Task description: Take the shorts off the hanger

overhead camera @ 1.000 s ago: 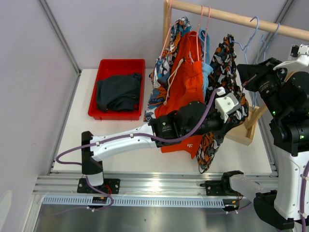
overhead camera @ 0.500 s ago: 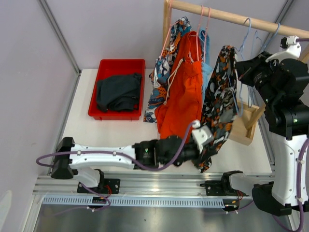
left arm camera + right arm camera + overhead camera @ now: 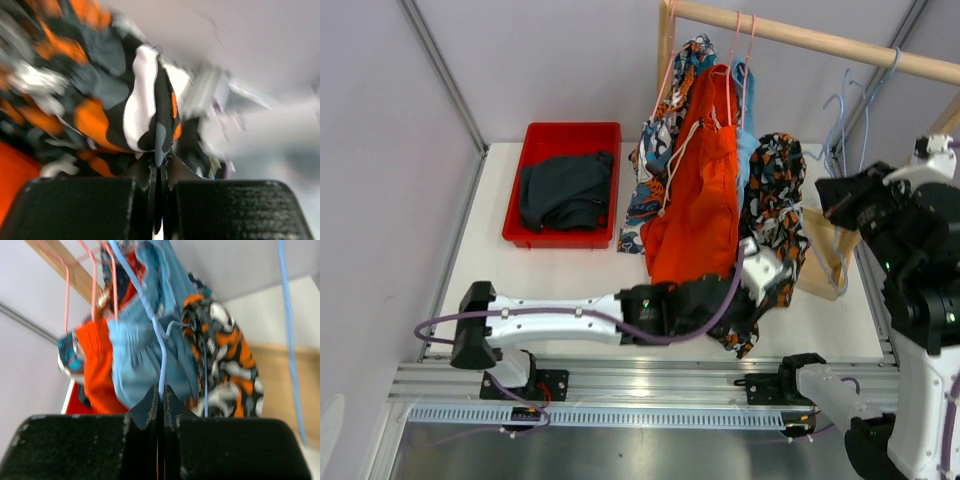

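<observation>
The orange-black-white blotched shorts (image 3: 775, 195) hang low, right of the other garments, on a blue hanger (image 3: 161, 355) that is off the wooden rail (image 3: 800, 38). My left gripper (image 3: 770, 283) is shut on their lower hem (image 3: 150, 110). My right gripper (image 3: 832, 192) is shut on the blue hanger's wire, as the right wrist view (image 3: 161, 390) shows. The bright orange shorts (image 3: 705, 190), light blue shorts (image 3: 748, 150) and wave-print shorts (image 3: 660, 150) hang on pink hangers. The black shorts (image 3: 565, 190) lie in the red bin (image 3: 570, 133).
Empty blue hangers (image 3: 865, 95) hang from the rail at the right. The rack's wooden base (image 3: 820, 265) stands on the table behind the blotched shorts. My left arm (image 3: 560, 320) stretches along the table's front edge.
My right gripper has dropped down from the rail with the blue hanger, and the blotched shorts have come lower with it. My left gripper has kept hold of the hem.
</observation>
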`<state>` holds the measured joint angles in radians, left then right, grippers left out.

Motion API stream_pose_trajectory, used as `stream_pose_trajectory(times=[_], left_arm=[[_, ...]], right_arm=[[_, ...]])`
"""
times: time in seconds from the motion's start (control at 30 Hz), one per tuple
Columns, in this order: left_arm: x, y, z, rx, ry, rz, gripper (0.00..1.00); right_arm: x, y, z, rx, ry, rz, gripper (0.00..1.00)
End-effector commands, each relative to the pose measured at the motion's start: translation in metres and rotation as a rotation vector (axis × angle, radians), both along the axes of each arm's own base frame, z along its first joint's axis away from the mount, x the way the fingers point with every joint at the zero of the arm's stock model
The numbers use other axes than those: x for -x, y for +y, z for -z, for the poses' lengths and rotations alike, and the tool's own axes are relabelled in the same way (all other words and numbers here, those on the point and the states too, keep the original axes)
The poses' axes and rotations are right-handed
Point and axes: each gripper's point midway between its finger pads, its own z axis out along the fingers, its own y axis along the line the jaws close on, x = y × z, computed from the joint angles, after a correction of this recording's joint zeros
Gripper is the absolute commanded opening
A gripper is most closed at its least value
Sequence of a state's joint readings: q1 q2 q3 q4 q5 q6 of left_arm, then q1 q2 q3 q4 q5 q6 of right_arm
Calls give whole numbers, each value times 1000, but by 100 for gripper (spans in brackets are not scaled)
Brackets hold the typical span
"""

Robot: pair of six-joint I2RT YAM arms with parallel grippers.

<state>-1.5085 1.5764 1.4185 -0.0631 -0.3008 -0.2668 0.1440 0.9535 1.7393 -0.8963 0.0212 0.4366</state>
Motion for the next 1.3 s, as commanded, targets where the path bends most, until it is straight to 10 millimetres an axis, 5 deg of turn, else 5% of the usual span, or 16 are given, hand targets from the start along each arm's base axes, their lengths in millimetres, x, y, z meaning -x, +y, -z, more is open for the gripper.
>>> stream_pose_trajectory(times=[0.0,0.03,0.1,0.17,0.27,0.33,0.37,0.43,0.5,0.53,0.67,0.7,0.8,1.0,1.13,1.27], left_arm=[[-79,4,-32,5,-29,-194,0],[-104,9,-59,42,-32,-249,0],[-129,3,-46,-2,-36,-295,0],[-153,7,-63,-6,-48,-345,0],[-150,4,-33,-115,-28,-323,0],[-116,0,-31,-110,-19,-228,0],[-95,5,9,-194,-8,-178,0],[-30,16,-10,-162,-34,-33,0],[18,41,32,-253,-41,78,0],[54,65,28,-235,-46,147,0],[84,138,35,-230,74,102,0],[75,161,54,-290,63,36,0],[68,204,51,-265,118,-47,0],[29,251,27,-214,88,-234,0],[9,263,7,-226,-2,-320,0],[-20,287,-37,-206,-90,-461,0]], right_arm=[[45,3,22,-28,73,-41,0],[56,3,23,-30,80,-51,0],[70,2,32,-22,125,-56,0],[80,0,23,-19,115,-55,0],[84,-3,6,-14,83,-44,0],[82,-8,-12,-5,34,-22,0],[77,-7,-16,-5,22,-21,0],[57,-9,-28,-2,-3,3,0],[40,-6,-44,-8,-33,2,0],[35,-6,-50,-14,-45,7,0],[10,-6,-82,-30,-138,30,0],[-4,-9,-91,-28,-165,55,0],[-22,-15,-110,-14,-215,97,0],[-88,-31,-106,15,-207,187,0],[-124,-49,-80,28,-136,227,0],[-140,-66,-45,29,-68,254,0]])
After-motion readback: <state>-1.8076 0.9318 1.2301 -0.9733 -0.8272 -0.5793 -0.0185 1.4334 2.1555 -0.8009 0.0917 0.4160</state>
